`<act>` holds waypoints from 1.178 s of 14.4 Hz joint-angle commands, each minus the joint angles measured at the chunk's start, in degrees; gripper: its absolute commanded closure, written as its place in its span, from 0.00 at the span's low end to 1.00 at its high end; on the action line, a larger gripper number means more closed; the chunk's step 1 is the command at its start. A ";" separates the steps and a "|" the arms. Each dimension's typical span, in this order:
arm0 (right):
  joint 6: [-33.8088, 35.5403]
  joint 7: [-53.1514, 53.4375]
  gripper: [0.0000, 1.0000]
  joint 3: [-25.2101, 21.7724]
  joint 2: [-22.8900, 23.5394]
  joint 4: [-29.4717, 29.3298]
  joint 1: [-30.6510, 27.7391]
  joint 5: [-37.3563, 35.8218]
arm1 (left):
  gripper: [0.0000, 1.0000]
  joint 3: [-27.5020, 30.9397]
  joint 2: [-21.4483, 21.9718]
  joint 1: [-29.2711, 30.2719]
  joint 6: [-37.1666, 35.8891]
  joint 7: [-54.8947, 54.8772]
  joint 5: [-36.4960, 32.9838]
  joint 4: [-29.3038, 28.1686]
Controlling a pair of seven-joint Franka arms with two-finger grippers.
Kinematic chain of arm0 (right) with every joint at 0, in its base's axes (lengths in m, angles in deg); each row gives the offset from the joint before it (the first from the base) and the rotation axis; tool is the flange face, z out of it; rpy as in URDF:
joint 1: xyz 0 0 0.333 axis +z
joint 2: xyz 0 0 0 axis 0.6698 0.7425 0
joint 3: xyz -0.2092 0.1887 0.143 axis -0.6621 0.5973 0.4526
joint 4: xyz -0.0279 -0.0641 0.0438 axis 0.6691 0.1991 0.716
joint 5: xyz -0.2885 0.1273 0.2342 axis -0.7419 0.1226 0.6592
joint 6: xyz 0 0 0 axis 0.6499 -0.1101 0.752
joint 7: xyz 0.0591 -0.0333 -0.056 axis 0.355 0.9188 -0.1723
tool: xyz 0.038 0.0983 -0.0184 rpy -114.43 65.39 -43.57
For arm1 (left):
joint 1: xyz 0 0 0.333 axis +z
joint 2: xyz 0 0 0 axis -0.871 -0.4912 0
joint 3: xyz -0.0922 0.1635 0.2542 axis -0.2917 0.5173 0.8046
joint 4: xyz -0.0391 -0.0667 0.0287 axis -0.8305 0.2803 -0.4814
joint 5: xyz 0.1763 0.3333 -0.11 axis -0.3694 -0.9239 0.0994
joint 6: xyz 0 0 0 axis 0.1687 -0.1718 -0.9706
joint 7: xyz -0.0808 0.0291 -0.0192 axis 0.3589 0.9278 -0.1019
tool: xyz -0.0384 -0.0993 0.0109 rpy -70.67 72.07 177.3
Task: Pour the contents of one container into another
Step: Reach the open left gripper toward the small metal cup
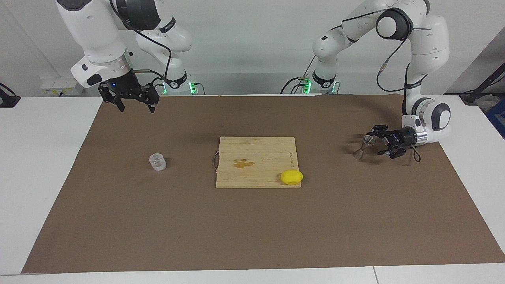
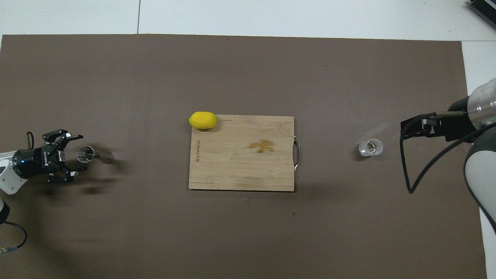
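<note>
The left arm arches high from its base, folds down at the elbow and turns its wrist level, so the left gripper lies sideways just above the mat, its jaws spread wide and empty, pointing at the jigger. The jigger stands upright just in front of the fingertips; one finger reaches alongside its rim, and whether it touches cannot be told from here. White lettering runs along the gripper body, too small to read. The right arm waits, its forearm dropping steeply and its wrist pointing down, with the right gripper hanging high over the mat's edge by its own base, jaws spread wide and holding nothing. The glass stands upright on the mat, well below and apart from this gripper, toward the middle of the counter. Between the two grippers lies a board with a dark stain and a printed line along one edge, not legible; a lemon sits on its corner toward the left gripper.
</note>
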 commanded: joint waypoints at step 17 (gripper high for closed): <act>-0.10 0.47 0.00 0.16 -1.42 1.50 -0.61 1.15 | 0.00 0.82 0.78 -3.43 -1.74 1.10 1.25 -0.08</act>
